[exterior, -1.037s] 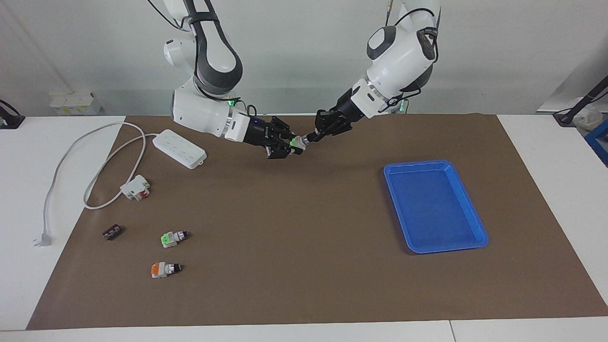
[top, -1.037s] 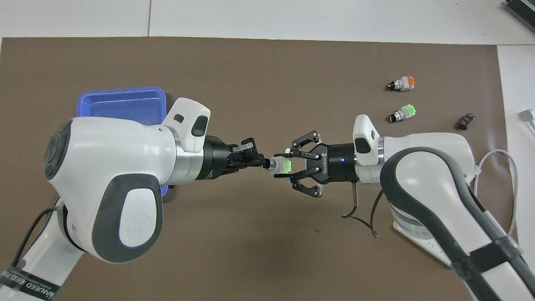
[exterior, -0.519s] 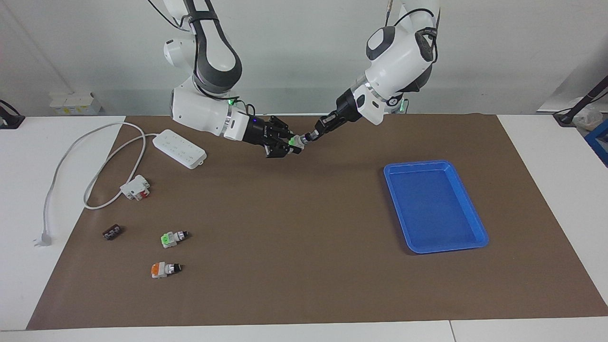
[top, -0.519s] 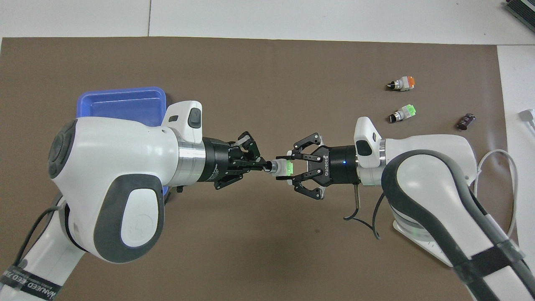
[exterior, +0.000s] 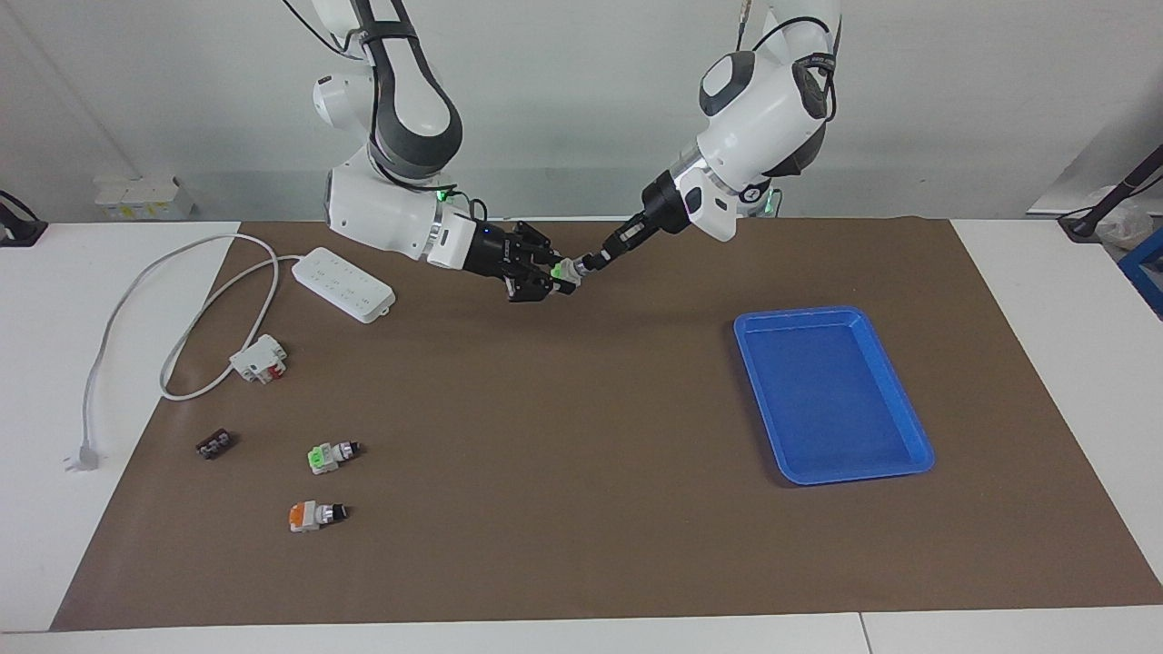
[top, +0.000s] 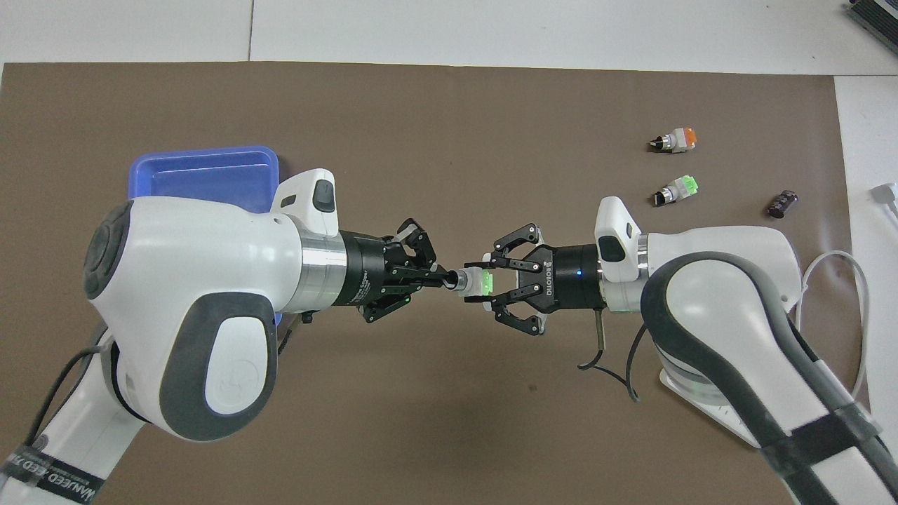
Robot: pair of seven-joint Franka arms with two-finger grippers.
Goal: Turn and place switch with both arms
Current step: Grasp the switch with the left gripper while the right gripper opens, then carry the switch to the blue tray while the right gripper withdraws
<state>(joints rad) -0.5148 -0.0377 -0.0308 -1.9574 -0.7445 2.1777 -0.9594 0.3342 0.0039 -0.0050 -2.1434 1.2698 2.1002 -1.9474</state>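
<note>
Facing view: small green-ended, white-bodied rotary switch (exterior: 567, 270) held in the air over the brown mat (exterior: 581, 509), green block clamped in the right gripper (exterior: 552, 275), black knob tip pinched by the left gripper (exterior: 595, 262). Overhead view: same two-ended hold, right gripper (top: 478, 283) closed on the block, left gripper (top: 445, 278) closed on the knob. Probably light, rigid, smooth plastic; best braced by the square block, turned by the knob.
</note>
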